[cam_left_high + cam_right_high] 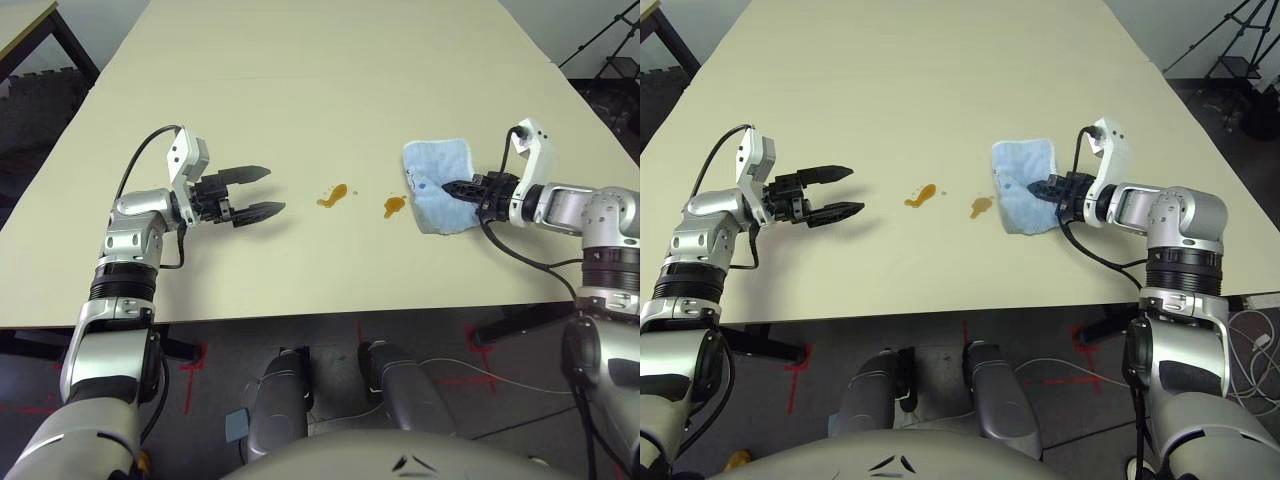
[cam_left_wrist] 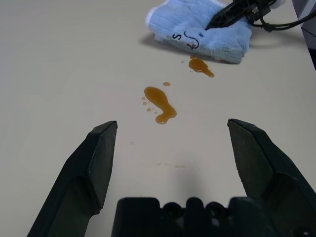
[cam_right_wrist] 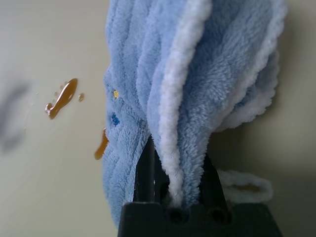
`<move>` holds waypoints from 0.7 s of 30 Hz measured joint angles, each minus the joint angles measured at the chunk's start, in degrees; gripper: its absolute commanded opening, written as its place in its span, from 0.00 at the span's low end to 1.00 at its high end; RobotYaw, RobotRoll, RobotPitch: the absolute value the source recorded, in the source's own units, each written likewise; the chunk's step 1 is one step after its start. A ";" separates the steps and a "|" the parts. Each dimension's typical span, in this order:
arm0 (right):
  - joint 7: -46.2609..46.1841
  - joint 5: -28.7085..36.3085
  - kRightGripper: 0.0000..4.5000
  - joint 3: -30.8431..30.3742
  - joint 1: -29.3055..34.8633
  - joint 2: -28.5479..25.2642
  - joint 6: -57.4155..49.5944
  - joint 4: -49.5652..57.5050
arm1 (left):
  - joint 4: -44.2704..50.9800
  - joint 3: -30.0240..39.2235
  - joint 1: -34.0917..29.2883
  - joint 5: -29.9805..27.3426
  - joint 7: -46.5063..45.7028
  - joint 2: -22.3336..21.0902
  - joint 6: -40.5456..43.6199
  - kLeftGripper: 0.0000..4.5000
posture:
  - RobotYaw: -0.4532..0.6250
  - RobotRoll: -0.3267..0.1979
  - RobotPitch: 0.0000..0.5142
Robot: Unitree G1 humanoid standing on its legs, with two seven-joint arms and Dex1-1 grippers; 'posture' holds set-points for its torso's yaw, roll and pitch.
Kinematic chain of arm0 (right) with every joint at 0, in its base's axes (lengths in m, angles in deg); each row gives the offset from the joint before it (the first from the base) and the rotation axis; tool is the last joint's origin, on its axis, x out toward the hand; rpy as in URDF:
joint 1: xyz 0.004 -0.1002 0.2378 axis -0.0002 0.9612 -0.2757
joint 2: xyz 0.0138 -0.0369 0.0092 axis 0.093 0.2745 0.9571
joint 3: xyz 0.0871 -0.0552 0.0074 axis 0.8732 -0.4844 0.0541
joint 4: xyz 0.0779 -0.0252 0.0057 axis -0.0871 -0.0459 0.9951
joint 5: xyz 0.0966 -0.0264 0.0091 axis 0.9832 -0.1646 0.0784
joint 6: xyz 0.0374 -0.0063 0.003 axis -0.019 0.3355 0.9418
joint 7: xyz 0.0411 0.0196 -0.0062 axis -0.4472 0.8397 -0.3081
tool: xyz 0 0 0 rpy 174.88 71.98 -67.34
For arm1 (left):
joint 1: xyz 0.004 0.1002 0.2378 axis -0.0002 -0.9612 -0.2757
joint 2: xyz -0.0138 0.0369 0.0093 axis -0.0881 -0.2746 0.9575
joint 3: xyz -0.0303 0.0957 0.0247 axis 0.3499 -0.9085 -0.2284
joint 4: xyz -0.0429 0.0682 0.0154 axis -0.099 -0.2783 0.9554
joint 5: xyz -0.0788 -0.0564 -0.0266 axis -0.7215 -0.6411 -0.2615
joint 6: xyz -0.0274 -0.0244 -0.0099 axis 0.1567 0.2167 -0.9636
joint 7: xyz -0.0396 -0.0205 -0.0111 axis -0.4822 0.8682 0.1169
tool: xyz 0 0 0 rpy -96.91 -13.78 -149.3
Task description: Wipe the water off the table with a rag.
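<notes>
Two glossy orange-brown water blotches (image 1: 333,195) sit mid-surface, elongated, one touching the rag's edge. Your fuzzy, ribbed light blue rag (image 1: 437,186) lies bunched just to their right, its white-trimmed fold pinched between the right tool (image 1: 452,187). Your left tool (image 1: 262,191), black tapered fingers spread and holding nothing, hovers left of the blotches over the smooth beige surface (image 1: 300,80).
</notes>
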 measured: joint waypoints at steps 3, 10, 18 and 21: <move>-1.61 0.74 0.01 -0.81 1.74 3.44 -2.11 4.91 | 0.08 0.00 0.00 0.00 -0.03 0.00 0.02 1.00 | 0.21 0.62 0.32; -4.50 1.93 0.01 -1.90 2.72 9.44 -5.98 9.68 | 0.13 0.00 0.00 0.01 -0.12 0.01 0.02 1.00 | 0.22 0.62 0.33; -6.71 1.17 0.01 -1.57 0.93 8.75 -2.51 5.86 | 0.21 0.00 -0.03 0.02 -0.17 0.01 0.02 1.00 | 0.22 0.62 0.33; -7.94 0.28 0.01 -1.10 -1.61 6.31 1.40 0.75 | 0.25 0.00 -0.06 0.02 -0.21 0.00 0.02 1.00 | 0.21 0.62 0.33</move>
